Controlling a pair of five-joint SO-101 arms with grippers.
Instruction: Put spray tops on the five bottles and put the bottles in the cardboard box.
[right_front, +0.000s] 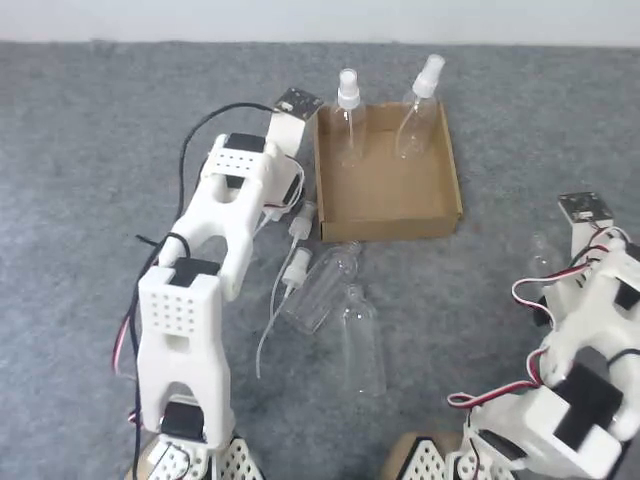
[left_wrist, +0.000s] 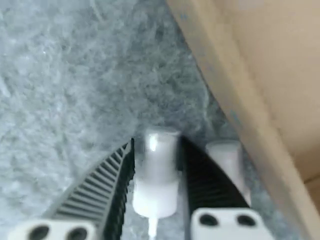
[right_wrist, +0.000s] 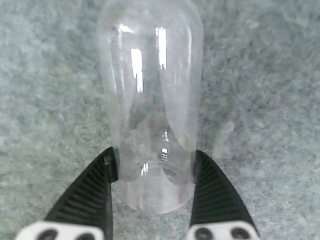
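Left gripper, jaws clenched on a white plastic spray top; second top just beside it. Right gripper jaws grasp a clear rounded bottle. Cardboard box at twelve o'clock holds two capped bottles; two bare bottles lie at its six on the fuzzy grey desk.

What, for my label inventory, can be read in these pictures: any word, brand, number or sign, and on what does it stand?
None: no word, number or sign can be read in any view.
On the cardboard box: plain walls, no print.
On the bottle in the right pincer: clear, no label.
On the spray top in the left pincer: plain white.
On the small board at an arm's wrist: any marks too small to read.
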